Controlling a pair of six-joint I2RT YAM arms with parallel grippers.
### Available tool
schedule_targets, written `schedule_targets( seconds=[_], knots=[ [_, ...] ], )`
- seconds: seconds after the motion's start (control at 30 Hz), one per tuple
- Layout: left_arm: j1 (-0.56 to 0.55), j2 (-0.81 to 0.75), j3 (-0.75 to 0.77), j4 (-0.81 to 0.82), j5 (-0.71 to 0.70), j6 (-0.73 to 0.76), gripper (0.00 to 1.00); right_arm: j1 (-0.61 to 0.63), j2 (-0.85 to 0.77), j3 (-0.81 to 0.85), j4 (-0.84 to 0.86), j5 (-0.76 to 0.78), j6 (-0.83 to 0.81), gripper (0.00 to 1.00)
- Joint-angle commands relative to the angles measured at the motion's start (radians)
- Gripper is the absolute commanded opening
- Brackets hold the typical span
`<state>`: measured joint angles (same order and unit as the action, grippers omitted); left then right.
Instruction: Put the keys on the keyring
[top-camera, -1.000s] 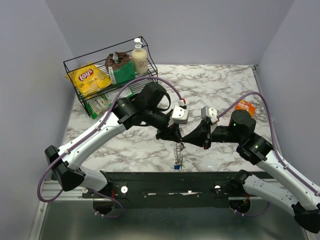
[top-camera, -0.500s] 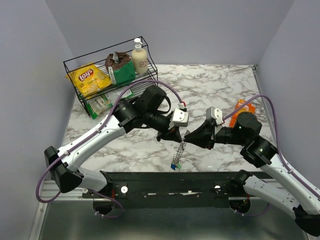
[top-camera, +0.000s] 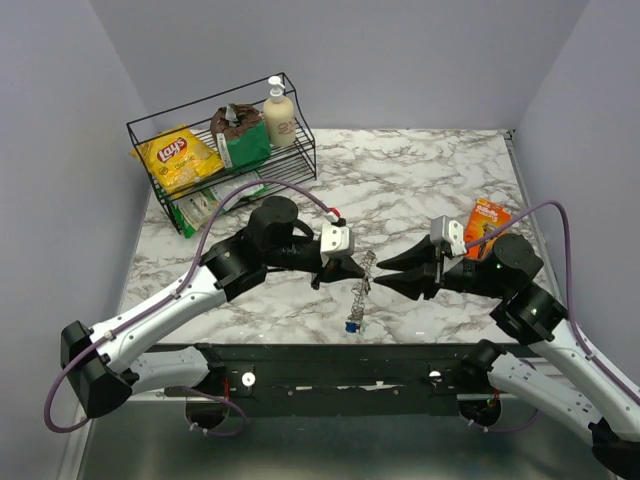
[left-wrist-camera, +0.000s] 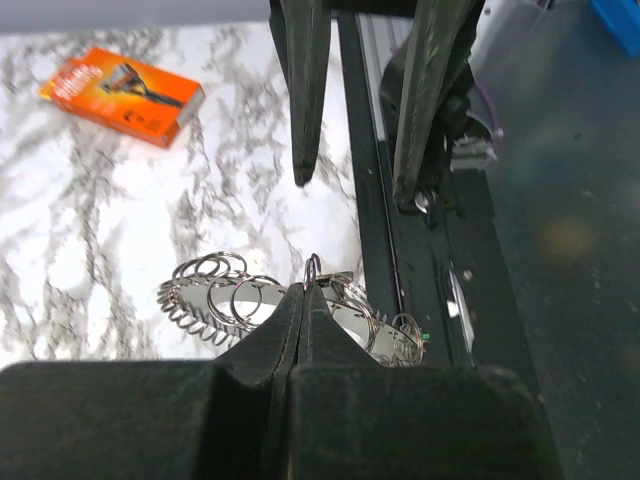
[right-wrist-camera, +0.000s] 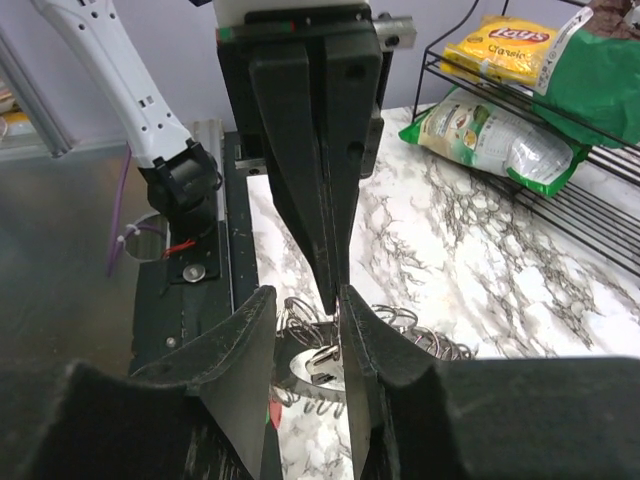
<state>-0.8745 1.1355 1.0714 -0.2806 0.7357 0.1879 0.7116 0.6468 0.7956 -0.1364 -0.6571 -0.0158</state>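
My left gripper (top-camera: 350, 272) is shut on the keyring (top-camera: 366, 268), a silvery coiled ring held above the table. In the left wrist view its closed fingertips (left-wrist-camera: 303, 292) pinch a small loop of the keyring (left-wrist-camera: 215, 292). A string of rings hangs down from it to a blue key (top-camera: 351, 326) near the table's front edge. My right gripper (top-camera: 382, 274) is open, just right of the keyring and facing the left gripper. In the right wrist view its open fingers (right-wrist-camera: 262, 335) flank the keyring (right-wrist-camera: 318, 362). A red and green bit (right-wrist-camera: 272, 410) shows beside the left finger. No other key shows clearly.
A black wire rack (top-camera: 215, 150) with a chips bag, snack packs and a soap bottle stands at the back left. An orange packet (top-camera: 488, 215) lies on the marble at the right. The black mounting rail (top-camera: 330, 365) runs along the near edge.
My right gripper has drawn back to the right and opened. My left arm has swung lower and leftward, still holding the keyring, whose hanging string shifted slightly.
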Motion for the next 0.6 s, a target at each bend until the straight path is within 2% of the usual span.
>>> schedule_targets(
  seconds=[0.0,0.17,0.27,0.37,0.57],
  knots=[
    [-0.001,-0.065,-0.088,0.345,-0.016,-0.119,0.00,0.002,-0.015,-0.022,0.017,0.017,0.013,0.40],
    [0.002,-0.111,-0.169,0.521,-0.018,-0.151,0.00,0.002,-0.033,-0.030,0.015,0.036,0.013,0.40],
    [0.002,-0.123,-0.202,0.573,-0.019,-0.156,0.00,0.002,-0.042,-0.032,0.014,0.057,0.013,0.40],
    [0.003,-0.138,-0.218,0.596,-0.016,-0.157,0.00,0.000,-0.044,-0.033,0.014,0.057,0.013,0.40],
    [0.003,-0.157,-0.240,0.632,-0.009,-0.162,0.00,0.003,-0.036,-0.036,0.011,0.054,0.013,0.31]
  ],
)
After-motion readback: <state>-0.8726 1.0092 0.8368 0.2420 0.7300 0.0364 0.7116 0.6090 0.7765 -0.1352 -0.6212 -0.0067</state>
